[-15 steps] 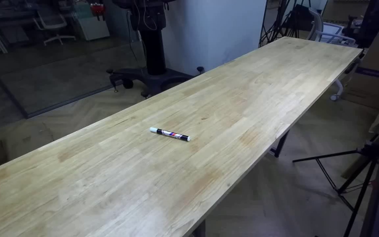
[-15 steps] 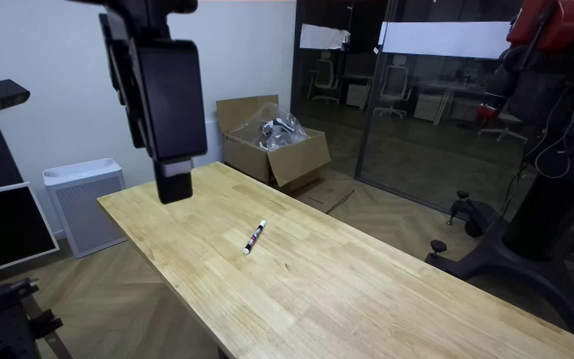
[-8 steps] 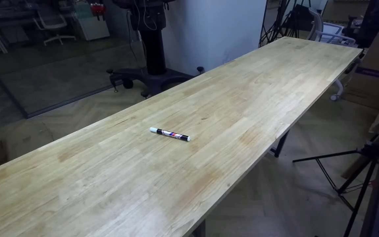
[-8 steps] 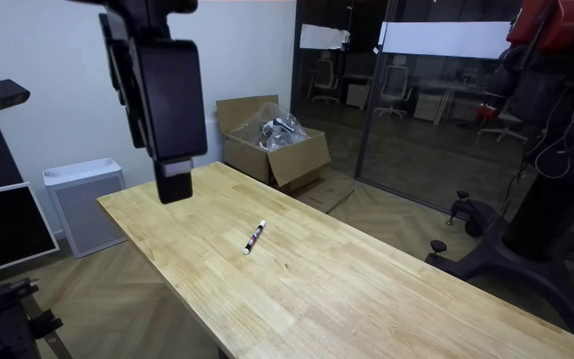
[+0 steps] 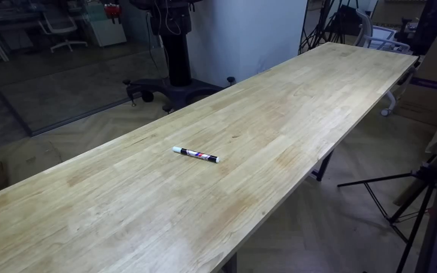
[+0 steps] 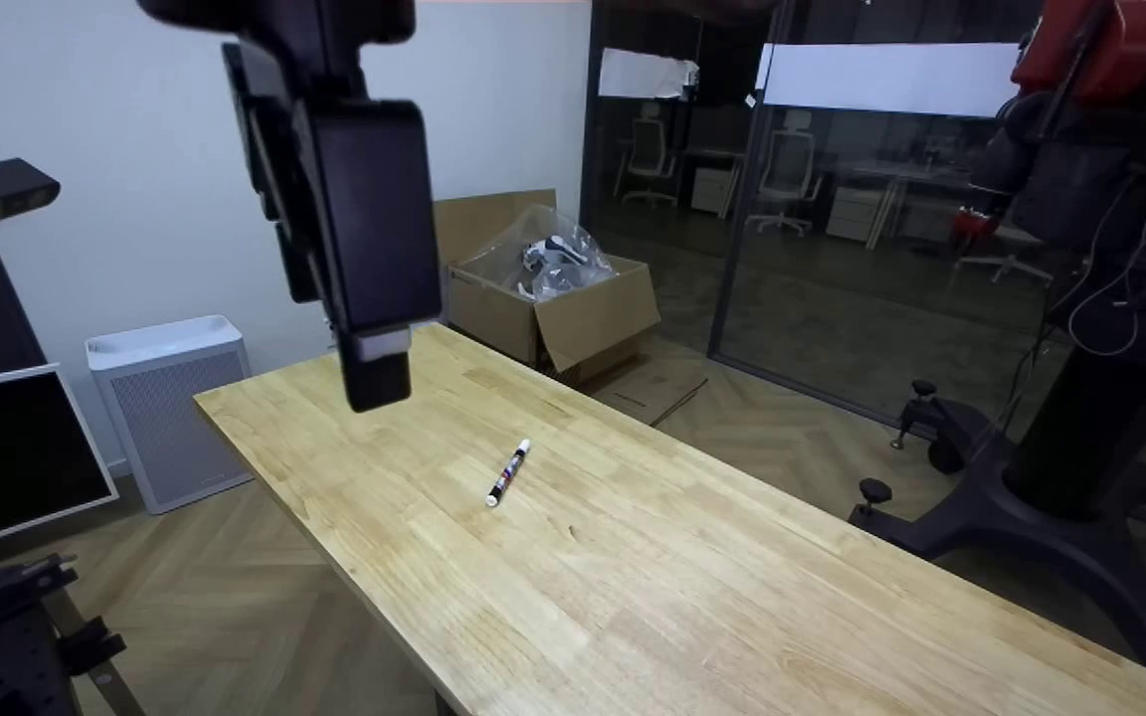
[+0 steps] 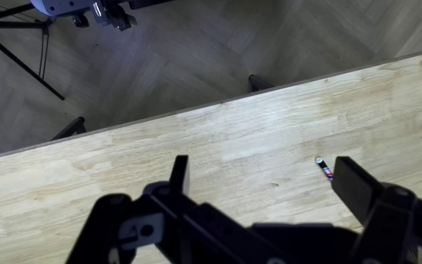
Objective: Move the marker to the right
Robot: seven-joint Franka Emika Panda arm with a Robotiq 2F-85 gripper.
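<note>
The marker (image 5: 196, 154) lies flat on the long wooden table (image 5: 286, 98). It has a white barrel with coloured print, black bands and white ends, and shows whole in both exterior views (image 6: 507, 474). In the wrist view only one end of the marker (image 7: 325, 168) shows; the right finger hides the rest. My gripper (image 7: 261, 161) is open, with its fingers wide apart and tabletop and that end of the marker seen between them. In an exterior view my black gripper (image 6: 377, 383) hangs above the table, left of the marker in the picture and apart from it.
The table's long edge (image 7: 203, 106) crosses the wrist view, with floor beyond. An open cardboard box (image 6: 503, 308) stands by the table's far end, near a white air purifier (image 6: 180, 418). A black wheeled stand (image 6: 1050, 477) and a tripod (image 5: 427, 174) stand off the table.
In an exterior view my gripper has moved right and slightly down in the picture during the last half second. The marker has not moved.
</note>
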